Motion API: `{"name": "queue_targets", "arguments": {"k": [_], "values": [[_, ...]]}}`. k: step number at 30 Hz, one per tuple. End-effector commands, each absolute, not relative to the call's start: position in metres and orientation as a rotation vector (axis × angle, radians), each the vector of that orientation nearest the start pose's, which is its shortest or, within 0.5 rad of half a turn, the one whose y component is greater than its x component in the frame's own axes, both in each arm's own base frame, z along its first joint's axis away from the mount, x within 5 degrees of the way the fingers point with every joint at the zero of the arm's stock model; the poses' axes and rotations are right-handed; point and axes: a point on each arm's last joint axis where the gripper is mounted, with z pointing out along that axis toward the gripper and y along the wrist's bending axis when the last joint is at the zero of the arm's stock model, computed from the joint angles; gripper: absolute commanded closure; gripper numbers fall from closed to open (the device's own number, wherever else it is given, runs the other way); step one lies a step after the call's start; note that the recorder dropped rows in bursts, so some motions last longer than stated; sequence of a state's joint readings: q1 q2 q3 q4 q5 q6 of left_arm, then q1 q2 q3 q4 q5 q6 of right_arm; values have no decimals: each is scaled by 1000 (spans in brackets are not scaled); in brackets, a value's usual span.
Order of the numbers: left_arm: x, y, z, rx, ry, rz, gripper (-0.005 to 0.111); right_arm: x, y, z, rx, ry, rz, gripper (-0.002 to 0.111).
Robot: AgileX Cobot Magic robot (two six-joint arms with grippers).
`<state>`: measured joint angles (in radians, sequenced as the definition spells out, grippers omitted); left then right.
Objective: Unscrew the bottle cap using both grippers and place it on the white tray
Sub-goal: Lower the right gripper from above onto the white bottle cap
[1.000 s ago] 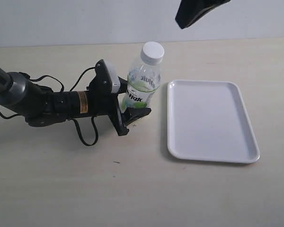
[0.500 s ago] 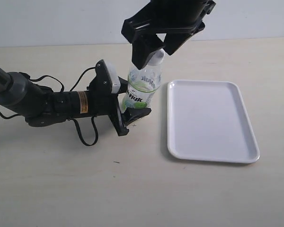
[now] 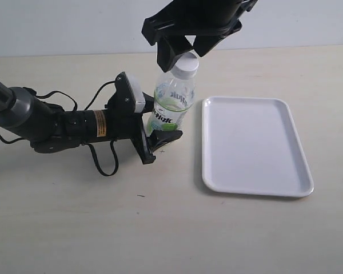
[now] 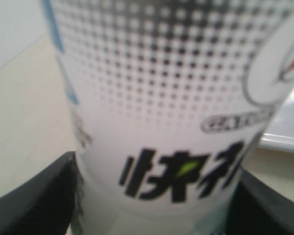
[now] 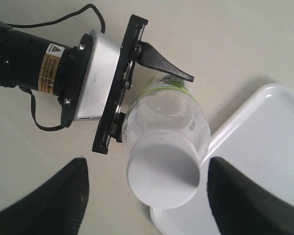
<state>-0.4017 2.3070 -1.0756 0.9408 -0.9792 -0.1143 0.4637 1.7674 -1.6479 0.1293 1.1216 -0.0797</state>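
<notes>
The clear bottle (image 3: 171, 103) with its white-and-green label stands upright just left of the white tray (image 3: 251, 142). The bottle cap (image 3: 187, 65) sits on its neck. My left gripper (image 3: 160, 130) reaches in from the left and is shut on the bottle's lower body. The wrist view shows the label (image 4: 166, 98) filling the space between the black fingers (image 4: 34, 196). My right gripper (image 3: 186, 52) hangs over the cap, open. From its wrist, the cap (image 5: 162, 171) lies between the two fingers (image 5: 49, 200) with a gap on each side.
The left arm with its cables and orange label (image 3: 100, 123) lies along the tabletop on the left. The tray's near corner (image 5: 264, 147) lies close beside the bottle. Beige tabletop stretches in front.
My right gripper has come down from the upper right to above the cap and has opened around it. Left gripper and bottle have not moved.
</notes>
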Motion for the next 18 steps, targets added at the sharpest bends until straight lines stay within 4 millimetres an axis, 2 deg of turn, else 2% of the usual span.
{"name": "queue_targets", "arguments": {"k": [1,6,10,18], "values": [[345,-214,55,1303,1489,-619,107,338,181,325,-715,2630,270,44],[345,-214,55,1283,1510,-638,107,342,182,317,-727,2646,264,44],[345,-214,55,1283,1510,-638,107,345,183,311,-733,2658,248,49],[345,-214,55,1283,1510,-638,107,345,183,313,-732,2647,242,55]]}}
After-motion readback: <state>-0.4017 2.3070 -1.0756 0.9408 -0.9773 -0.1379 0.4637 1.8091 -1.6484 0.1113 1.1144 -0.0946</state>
